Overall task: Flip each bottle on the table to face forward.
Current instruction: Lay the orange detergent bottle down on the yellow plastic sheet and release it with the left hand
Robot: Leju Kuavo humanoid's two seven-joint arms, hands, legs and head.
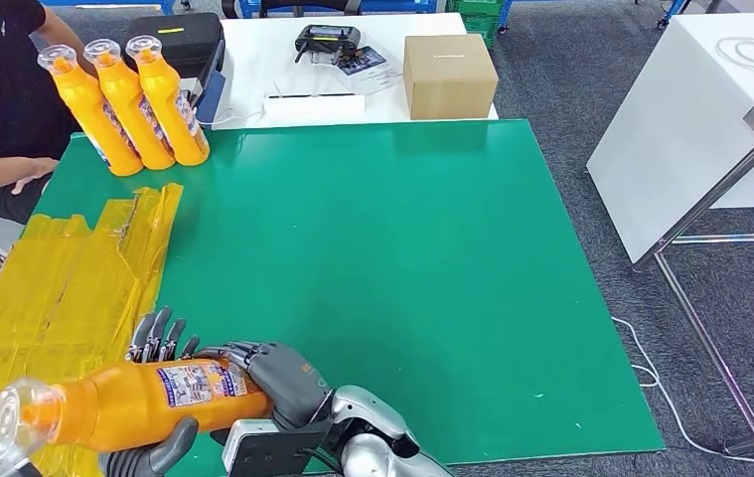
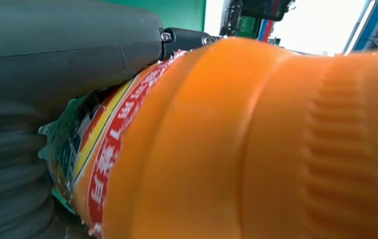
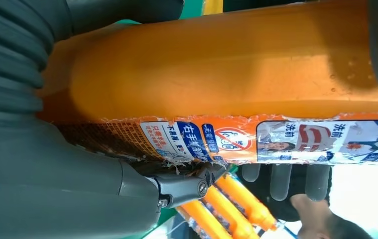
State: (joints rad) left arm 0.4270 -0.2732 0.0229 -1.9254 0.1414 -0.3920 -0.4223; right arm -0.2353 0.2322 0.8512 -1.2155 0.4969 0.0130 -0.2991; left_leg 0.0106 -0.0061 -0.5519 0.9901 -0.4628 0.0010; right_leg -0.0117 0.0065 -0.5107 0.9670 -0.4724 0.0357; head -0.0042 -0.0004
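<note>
Hands first: right hand is clamped around the base end of an orange bottle, fingers wrapped over the label. Left hand cups the same bottle, dark fingers behind its middle and thumb under it near the front table edge. Bottle lies roughly level, held off the green table, cap pointing to the robot's left, over the crumpled yellow sheet. Back label with small print faces up.

Judged step: turning the bottle so the front faces forward, then standing it up. Roll it about its long axis with one hand holding firm while the other regrips; the plastic looks smooth, so slip is the risk. Keep the base low before release.

Three more orange bottles stand together at the far left corner. A seated person's arm rests just beside them. Cardboard box sits on the white table beyond.
</note>
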